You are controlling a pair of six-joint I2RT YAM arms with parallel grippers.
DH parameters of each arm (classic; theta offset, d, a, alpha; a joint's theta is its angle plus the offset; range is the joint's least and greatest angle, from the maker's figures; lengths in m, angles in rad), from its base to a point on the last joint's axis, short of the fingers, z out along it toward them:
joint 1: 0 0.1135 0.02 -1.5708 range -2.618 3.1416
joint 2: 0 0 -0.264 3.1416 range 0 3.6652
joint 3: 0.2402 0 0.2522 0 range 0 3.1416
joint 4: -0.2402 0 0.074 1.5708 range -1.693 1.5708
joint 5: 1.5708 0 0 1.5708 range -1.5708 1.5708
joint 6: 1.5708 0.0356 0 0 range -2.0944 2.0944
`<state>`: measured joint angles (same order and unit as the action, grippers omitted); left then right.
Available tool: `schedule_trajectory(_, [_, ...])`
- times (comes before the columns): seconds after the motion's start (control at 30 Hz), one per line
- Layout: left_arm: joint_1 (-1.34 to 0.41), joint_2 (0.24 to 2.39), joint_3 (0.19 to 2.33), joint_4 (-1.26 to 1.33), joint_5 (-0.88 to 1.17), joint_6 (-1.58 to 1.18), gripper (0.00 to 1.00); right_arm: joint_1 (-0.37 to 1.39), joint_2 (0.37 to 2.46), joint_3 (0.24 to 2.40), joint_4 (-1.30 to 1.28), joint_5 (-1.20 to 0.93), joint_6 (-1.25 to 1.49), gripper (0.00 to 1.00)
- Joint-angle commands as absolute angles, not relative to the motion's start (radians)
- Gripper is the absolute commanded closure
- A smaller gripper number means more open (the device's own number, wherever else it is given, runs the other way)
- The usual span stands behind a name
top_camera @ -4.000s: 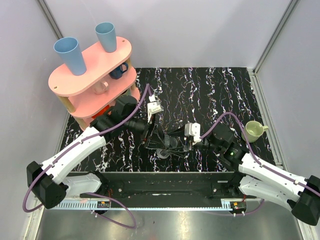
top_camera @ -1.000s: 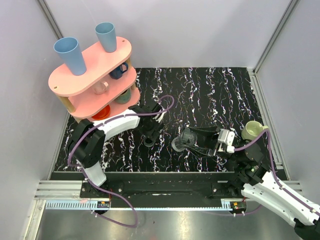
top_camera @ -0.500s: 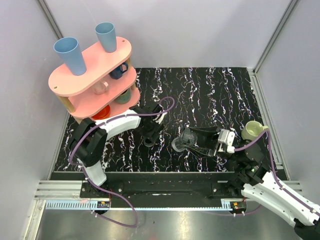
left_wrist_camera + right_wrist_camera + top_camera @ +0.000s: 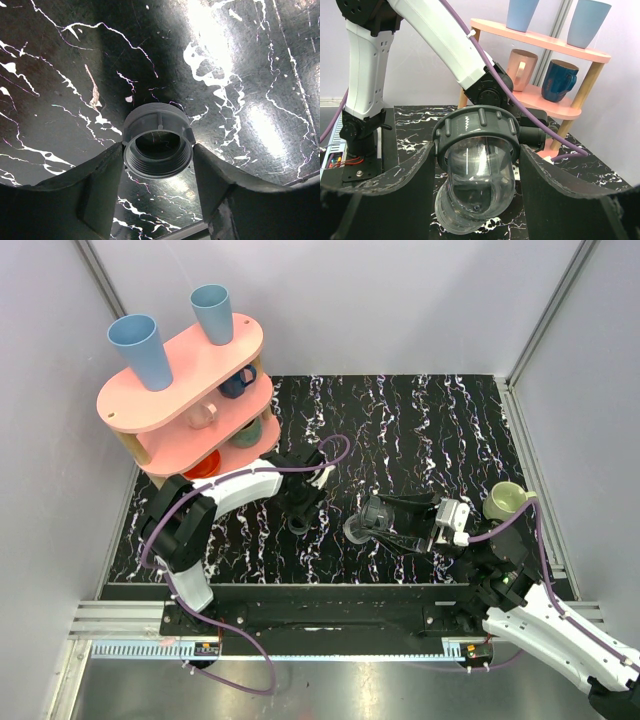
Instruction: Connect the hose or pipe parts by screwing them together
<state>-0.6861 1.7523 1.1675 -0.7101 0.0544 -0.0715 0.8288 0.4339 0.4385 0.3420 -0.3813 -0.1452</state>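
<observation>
A grey threaded coupling (image 4: pixel 158 147) stands on the black marbled table (image 4: pixel 250 75), its open threaded end facing the left wrist camera. My left gripper (image 4: pixel 158 156) straddles it, and both fingertips touch its sides. In the top view the coupling (image 4: pixel 298 527) lies under my left gripper (image 4: pixel 301 516), left of centre. My right gripper (image 4: pixel 476 150) is shut on a dark ribbed nut (image 4: pixel 479 127) that sits on a clear elbow pipe (image 4: pixel 477 185). It holds that part (image 4: pixel 358 525) off the table, a short way right of the coupling, and the two parts are apart.
A pink three-tier shelf (image 4: pixel 150 405) with blue cups (image 4: pixel 212 312) and mugs stands at the back left, close behind my left arm. A pale green mug (image 4: pixel 507 502) sits at the right edge. A black rail (image 4: pixel 320 608) runs along the near edge.
My left fingers have stayed still around the coupling over the last second. The right gripper and its nut-and-elbow part have stayed put.
</observation>
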Motion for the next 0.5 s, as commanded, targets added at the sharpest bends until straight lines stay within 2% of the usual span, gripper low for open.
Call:
schedule_trajectory(0.0, [-0.68,1.767,1.161,-0.707,0.071,-0.061,0.37,0.824,0.425,0.453,0.374,-0.364,-0.156,0.71])
schedule_trajectory(0.1, [-0.678,1.769,1.161,-0.706,0.066,-0.061,0.32,0.825,0.422,0.453,0.374,-0.364,-0.155,0.71])
schedule_trajectory(0.33, [-0.676,1.772,1.161,-0.707,0.069,-0.061,0.32,0.824,0.417,0.451,0.373,-0.367,-0.155,0.71])
schedule_trajectory(0.4, [-0.675,1.772,1.161,-0.707,0.072,-0.06,0.33,0.824,0.417,0.449,0.373,-0.365,-0.155,0.71])
schedule_trajectory(0.47, [-0.675,1.77,1.161,-0.706,0.078,-0.06,0.39,0.824,0.416,0.449,0.373,-0.367,-0.153,0.71])
